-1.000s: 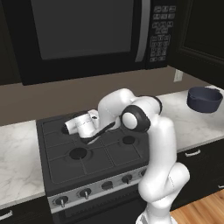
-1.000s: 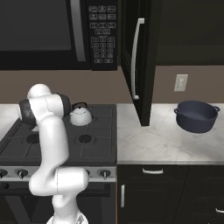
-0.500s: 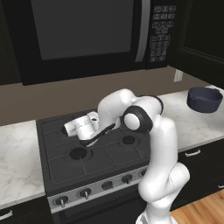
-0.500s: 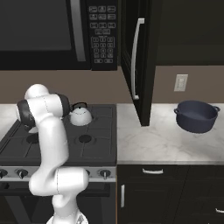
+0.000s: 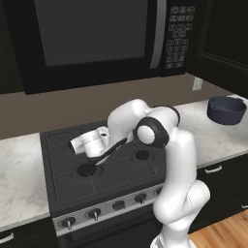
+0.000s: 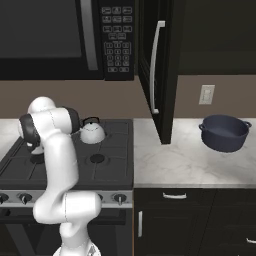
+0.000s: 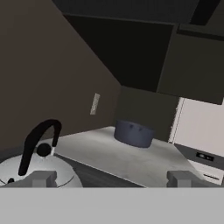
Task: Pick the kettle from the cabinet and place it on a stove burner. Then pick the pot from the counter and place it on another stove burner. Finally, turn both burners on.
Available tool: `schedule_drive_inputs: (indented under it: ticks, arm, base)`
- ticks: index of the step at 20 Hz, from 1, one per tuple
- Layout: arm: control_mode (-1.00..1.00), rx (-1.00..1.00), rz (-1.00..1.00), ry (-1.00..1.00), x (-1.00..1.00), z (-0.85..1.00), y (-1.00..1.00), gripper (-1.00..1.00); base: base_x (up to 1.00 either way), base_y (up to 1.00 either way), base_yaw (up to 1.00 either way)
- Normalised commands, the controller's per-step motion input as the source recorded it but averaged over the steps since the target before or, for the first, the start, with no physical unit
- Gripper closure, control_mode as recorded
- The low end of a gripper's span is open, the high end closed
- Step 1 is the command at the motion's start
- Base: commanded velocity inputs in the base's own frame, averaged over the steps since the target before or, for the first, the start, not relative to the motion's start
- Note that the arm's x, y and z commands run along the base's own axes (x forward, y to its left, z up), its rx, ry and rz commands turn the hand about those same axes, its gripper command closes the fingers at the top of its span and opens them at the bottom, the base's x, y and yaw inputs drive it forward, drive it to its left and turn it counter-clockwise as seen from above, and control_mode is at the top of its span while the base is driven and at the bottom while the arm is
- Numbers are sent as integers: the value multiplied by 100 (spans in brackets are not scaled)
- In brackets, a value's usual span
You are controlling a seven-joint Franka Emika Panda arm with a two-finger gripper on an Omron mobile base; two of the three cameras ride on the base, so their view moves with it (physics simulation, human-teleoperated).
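Note:
The small white-silver kettle [image 6: 91, 132] with its black arched handle stands upright on a back burner of the black stove [image 6: 114, 150]; the hand view has the kettle [image 7: 37, 170] at lower left. My gripper [image 7: 111, 179] is open and holds nothing, and the kettle sits by its left fingertip [image 7: 41, 177]. In the left base view the gripper [image 5: 102, 137] hovers low over the back of the stove, and the arm hides the kettle. The dark blue-grey pot [image 6: 225, 132] [image 5: 226, 110] [image 7: 133, 133] sits on the marbled counter [image 6: 170, 165] to the right. The cabinet door [image 6: 150, 40] stands open.
Two front burners [image 5: 86, 169] [image 5: 142, 155] are bare, with silver knobs [image 5: 94, 213] along the stove's front edge. A black microwave [image 5: 97, 38] hangs above the stove. The open cabinet door juts out over the counter between stove and pot. A wall outlet [image 6: 206, 94] sits behind the pot.
My hand has slid slightly towards the front of the stove, away from the kettle. The kettle and pot have not moved, and the gripper stays open.

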Motion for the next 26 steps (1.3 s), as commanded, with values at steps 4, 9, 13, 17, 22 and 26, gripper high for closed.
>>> schedule_drive_inputs:
  ticks: [4, 9, 13, 17, 22, 26]
  arm:
    - [-100, 0, 0, 0, 0, -19, 0, -100]
    - [-100, 0, 0, 1, 2, -23, 0, -100]
    - [-100, 0, 0, 1, 9, -16, 0, -100]
    - [-100, 0, 0, 0, 21, -1, 0, -100]
    - [-100, 0, 0, 0, 24, -1, 0, -100]
    - [-100, 0, 0, 0, 18, -9, 0, -100]
  base:
    - [0, 0, 0]
    - [0, 0, 0]
    - [0, 0, 0]
    - [0, 0, 0]
    - [0, 0, 0]
    - [0, 0, 0]
